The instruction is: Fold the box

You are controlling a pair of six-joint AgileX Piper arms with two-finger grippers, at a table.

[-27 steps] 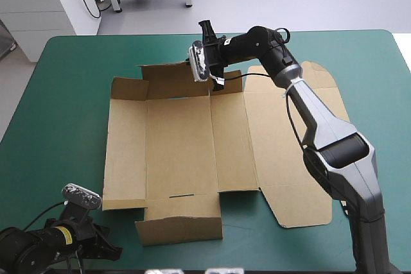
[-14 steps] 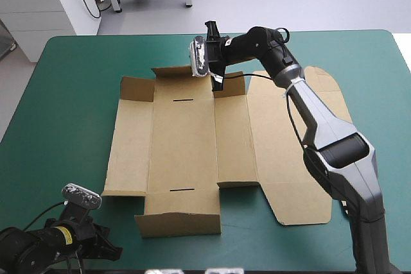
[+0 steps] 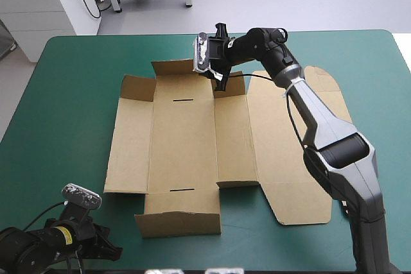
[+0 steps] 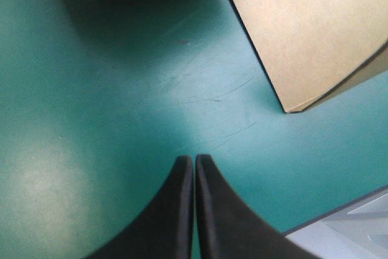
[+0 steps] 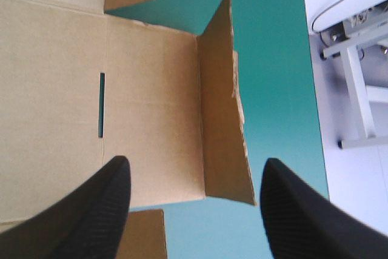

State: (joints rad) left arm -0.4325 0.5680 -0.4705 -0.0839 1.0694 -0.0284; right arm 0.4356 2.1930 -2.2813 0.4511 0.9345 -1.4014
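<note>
You see the right gripper (image 5: 197, 171), fingers apart, now lifted clear of the far flap (image 3: 176, 68) of the box (image 3: 183, 152). The flap probably stays half-raised. The box lies flat on the table (image 3: 64, 94), its walls still to raise. The left gripper (image 4: 194, 161), pressed together, idles beside the box's near corner.

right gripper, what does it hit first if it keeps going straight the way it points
Most likely the raised far flap of the box, which stands ahead between the open fingers of the right gripper. Depth is unclear, so it might instead land on the flat panel beside the flap.
</note>
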